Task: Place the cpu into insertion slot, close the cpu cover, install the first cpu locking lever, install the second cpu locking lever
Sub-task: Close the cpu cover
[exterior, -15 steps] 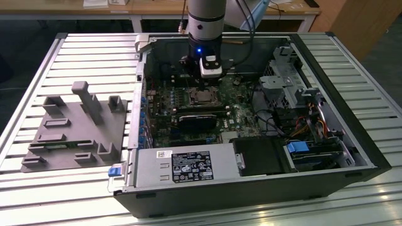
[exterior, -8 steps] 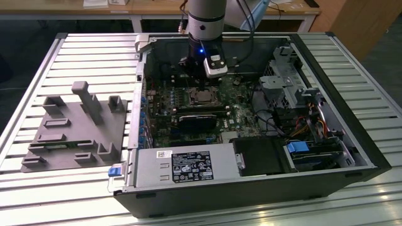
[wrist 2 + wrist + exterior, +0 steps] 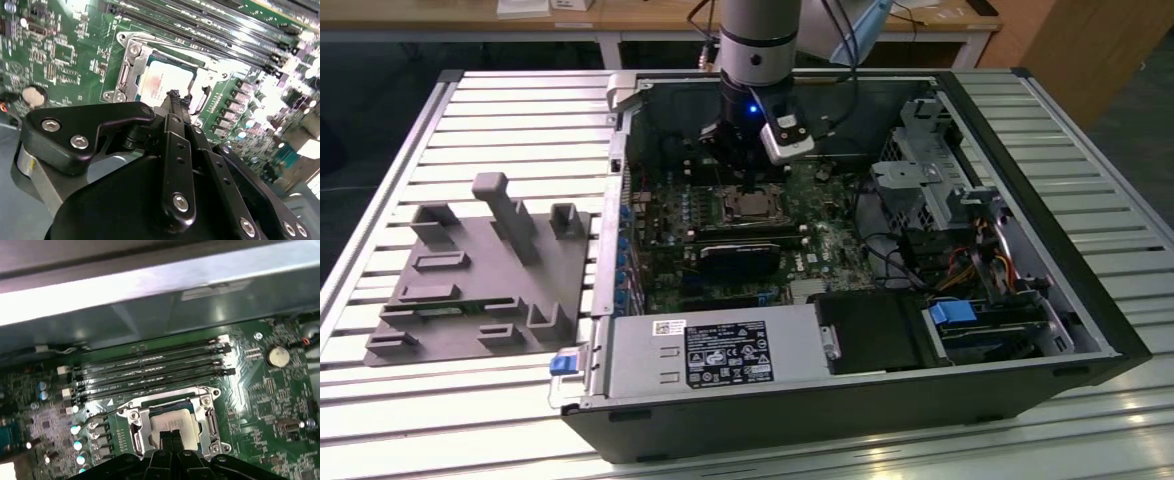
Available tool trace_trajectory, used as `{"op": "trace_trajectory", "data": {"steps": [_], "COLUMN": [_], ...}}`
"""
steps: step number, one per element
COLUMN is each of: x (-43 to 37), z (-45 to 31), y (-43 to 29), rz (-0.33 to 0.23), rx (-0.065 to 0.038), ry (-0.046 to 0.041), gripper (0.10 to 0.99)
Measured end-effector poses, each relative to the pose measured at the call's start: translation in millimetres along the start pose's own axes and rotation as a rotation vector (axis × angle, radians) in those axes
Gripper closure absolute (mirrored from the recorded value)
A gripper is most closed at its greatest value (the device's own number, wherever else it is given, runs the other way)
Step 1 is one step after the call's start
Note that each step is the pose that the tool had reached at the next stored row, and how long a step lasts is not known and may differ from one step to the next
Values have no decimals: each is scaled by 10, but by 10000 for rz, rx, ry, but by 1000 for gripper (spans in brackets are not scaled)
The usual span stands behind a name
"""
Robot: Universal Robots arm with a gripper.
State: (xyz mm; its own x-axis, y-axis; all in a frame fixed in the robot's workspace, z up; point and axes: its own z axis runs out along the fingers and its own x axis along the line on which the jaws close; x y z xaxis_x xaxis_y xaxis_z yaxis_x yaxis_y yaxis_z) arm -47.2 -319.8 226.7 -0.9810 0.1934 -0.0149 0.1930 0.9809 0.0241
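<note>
**benchrat:** Where's your gripper [image 3: 742, 183] sitting right now?

**socketguy:** In the exterior view your arm [image 3: 758, 45] comes straight down into the open computer case [image 3: 854, 430]. The gripper hangs right over the insertion slot [image 3: 750, 207] on the green circuit board [image 3: 834, 255]. The grey power-supply box [image 3: 707, 352] is well apart from it. The grey fixture plate [image 3: 480, 270] sits outside the case, on the exterior view's left.

**benchrat:** Fingers wide or narrow?

**socketguy:** Narrow. In both wrist views your fingers [image 3: 175, 125] are pressed together with only a thin seam between them, and I can't see anything pinched in there. The tips sit right over the chip, but whether they actually touch it, I can't tell.

**benchrat:** And the cpu?

**socketguy:** Your cpu [image 3: 172, 421] is lying in the slot, silvery top facing up. The cpu cover [image 3: 140, 427] looks flat down around it, with the chip showing through the window. A thin wire lever [image 3: 102, 416] runs out from the socket's corner toward the row of capacitors [image 3: 77, 445] — can't tell if it's latched. The memory slots [image 3: 150, 367] run just beside the socket, and the coin battery [image 3: 278, 356] sits further off on the board.
</note>
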Motion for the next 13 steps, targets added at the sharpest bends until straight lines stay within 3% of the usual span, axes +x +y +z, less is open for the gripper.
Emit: {"op": "trace_trajectory", "data": {"steps": [3,8,13], "x": [4,51,99], "z": [4,12,43], "y": [-9,-56,-73], "rz": [-308,-366,-368], "rx": [-4,-7,-29], "ry": [8,-2,-122], "gripper": [984,984,984]}}
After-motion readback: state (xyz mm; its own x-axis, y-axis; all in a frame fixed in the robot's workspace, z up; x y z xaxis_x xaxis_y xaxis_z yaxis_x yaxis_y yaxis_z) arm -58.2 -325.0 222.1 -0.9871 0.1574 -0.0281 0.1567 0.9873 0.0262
